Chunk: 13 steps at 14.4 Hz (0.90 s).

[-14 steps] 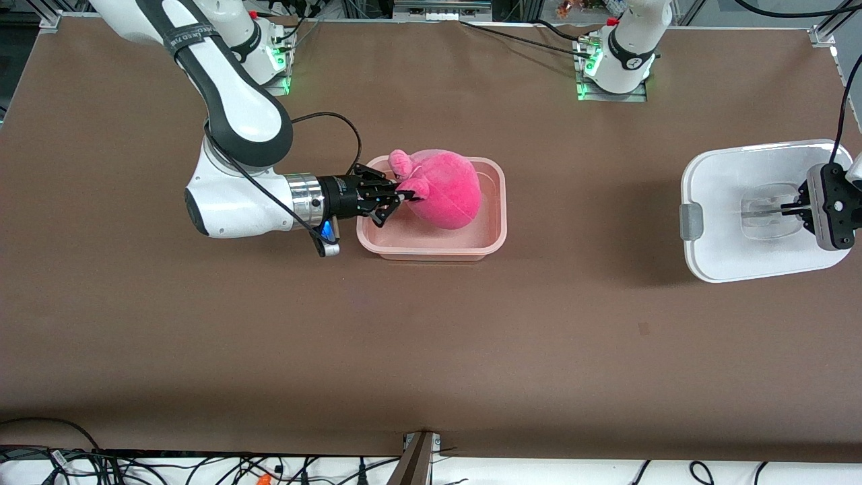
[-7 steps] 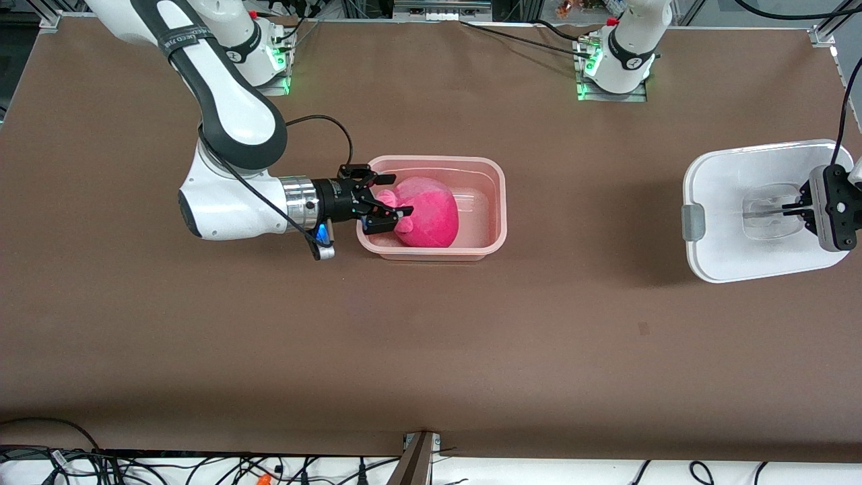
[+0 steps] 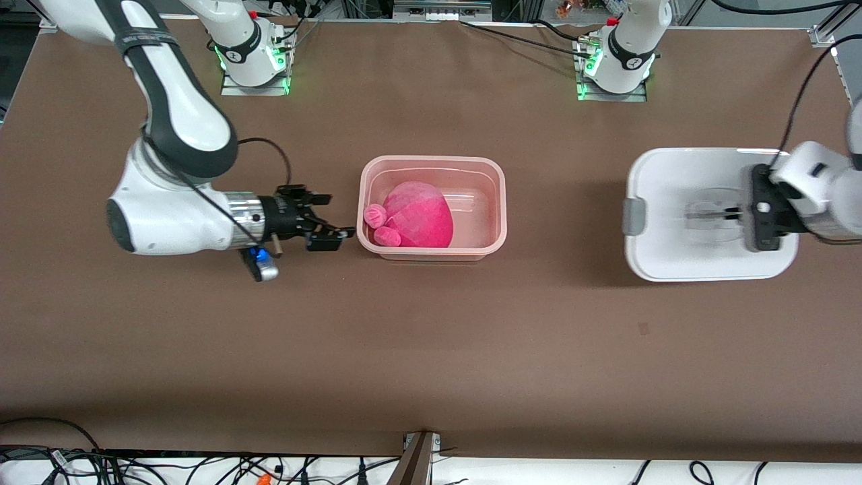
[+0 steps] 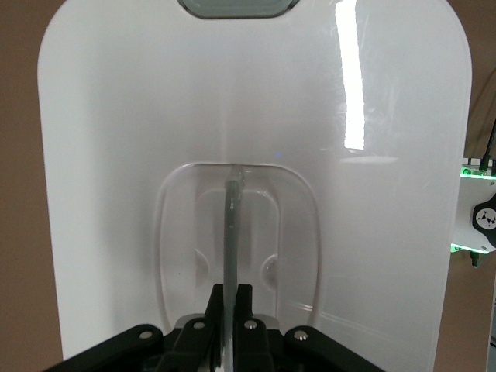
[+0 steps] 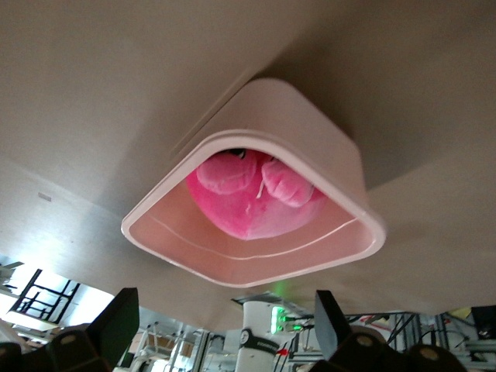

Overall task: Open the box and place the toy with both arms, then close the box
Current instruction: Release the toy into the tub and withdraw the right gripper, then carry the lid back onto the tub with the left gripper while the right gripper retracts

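The pale pink tub [image 3: 495, 202] of the box stands open at the table's middle. The bright pink plush toy [image 3: 417, 217] lies inside it. Both show in the right wrist view, the tub [image 5: 310, 116] with the toy [image 5: 256, 194] in it. My right gripper [image 3: 331, 219] is open and empty, just outside the tub's end toward the right arm's end of the table. My left gripper [image 3: 733, 215] is shut on the clear handle [image 4: 231, 225] of the white lid [image 3: 673, 192]. It holds the lid [image 4: 139, 116] over the table toward the left arm's end.
A grey side clip [image 3: 633, 215] sits on the lid's edge that faces the tub, and it also shows in the left wrist view [image 4: 236, 6]. Bare brown table lies between the lid and the tub. Cables run along the table's near edge.
My right gripper let go of the toy, which dropped into the tub, and drew back out toward the right arm's end. My left gripper carried the lid closer to the tub.
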Motion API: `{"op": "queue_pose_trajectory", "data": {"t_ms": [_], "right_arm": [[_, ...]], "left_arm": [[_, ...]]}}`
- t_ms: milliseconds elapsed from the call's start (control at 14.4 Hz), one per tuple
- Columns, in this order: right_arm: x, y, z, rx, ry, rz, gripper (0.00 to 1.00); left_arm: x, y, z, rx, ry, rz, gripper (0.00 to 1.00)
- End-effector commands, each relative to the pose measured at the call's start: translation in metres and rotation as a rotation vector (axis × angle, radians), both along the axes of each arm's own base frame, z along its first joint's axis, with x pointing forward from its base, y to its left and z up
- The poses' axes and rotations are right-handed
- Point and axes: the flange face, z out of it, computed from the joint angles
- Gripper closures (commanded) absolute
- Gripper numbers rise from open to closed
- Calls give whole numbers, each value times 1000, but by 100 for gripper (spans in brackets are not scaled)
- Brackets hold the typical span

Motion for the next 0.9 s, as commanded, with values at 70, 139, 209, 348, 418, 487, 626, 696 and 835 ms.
{"op": "queue_pose_trajectory", "data": {"t_ms": [70, 139, 209, 348, 418, 487, 626, 696, 835], "right_arm": [[10, -68, 6, -131, -140, 195, 0], [10, -81, 13, -194, -190, 276, 0], [10, -101, 20, -234, -230, 337, 0], [15, -148, 23, -263, -288, 429, 0], [16, -174, 31, -292, -336, 504, 0], [17, -198, 36, -314, -377, 595, 0], [18, -245, 45, -345, -448, 738, 0], [20, -263, 48, -348, -497, 798, 0], [25, -301, 58, -363, -611, 926, 0]], "left_arm": [[-7, -118, -23, -19, 50, -70, 100], [-8, -146, -35, -31, 56, -48, 100], [-11, -178, -41, -37, 48, -29, 100], [-23, -240, -47, -35, 11, -35, 100], [-30, -269, -48, -38, -20, -24, 100], [-35, -298, -51, -42, -52, -1, 100], [-52, -347, -52, -42, -120, -2, 100], [-61, -366, -51, -42, -147, -18, 100], [-77, -396, -49, -48, -176, -30, 100]]}}
